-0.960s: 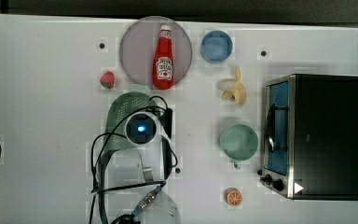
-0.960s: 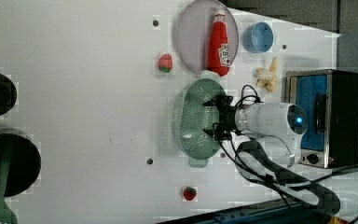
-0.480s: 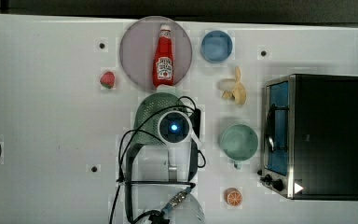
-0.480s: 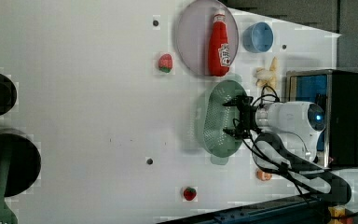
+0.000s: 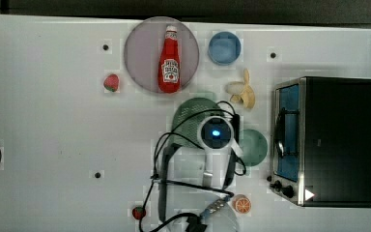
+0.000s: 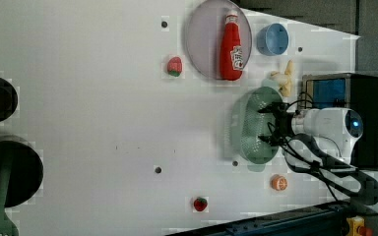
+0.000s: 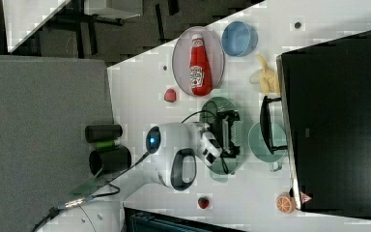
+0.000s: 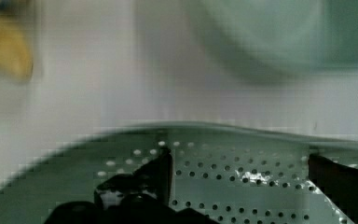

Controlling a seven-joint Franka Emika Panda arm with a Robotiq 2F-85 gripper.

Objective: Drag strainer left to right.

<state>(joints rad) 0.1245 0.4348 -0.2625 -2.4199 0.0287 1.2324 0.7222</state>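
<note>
Spanning every view: the white worktop point(image 5: 53, 121), carrying everything else.
Oven: a black toaster oven point(image 5: 333, 140) at the top view's right edge, glass door facing the middle.
Arm: white, reaching over the worktop, its wrist above the strainer.
Plate: a grey round plate point(image 5: 140, 63) with a red ketchup bottle point(image 5: 169, 60) lying on it.
Strainer: the pale green strainer point(image 6: 248, 125) lies right of centre in the top view, just below the plate, just left of the green cup point(image 5: 255, 147) and near the banana point(image 5: 244, 92).
End effector: the end effector point(image 8: 237, 179) stands wide, dark fingers point(image 8: 156, 172) apart inside the strainer's holed bowl, clamping nothing.
Bowl: a blue bowl point(image 5: 224, 48) beside the plate.
Small fruit: strawberries point(image 5: 110, 82), an orange slice point(image 5: 242, 204).
</note>
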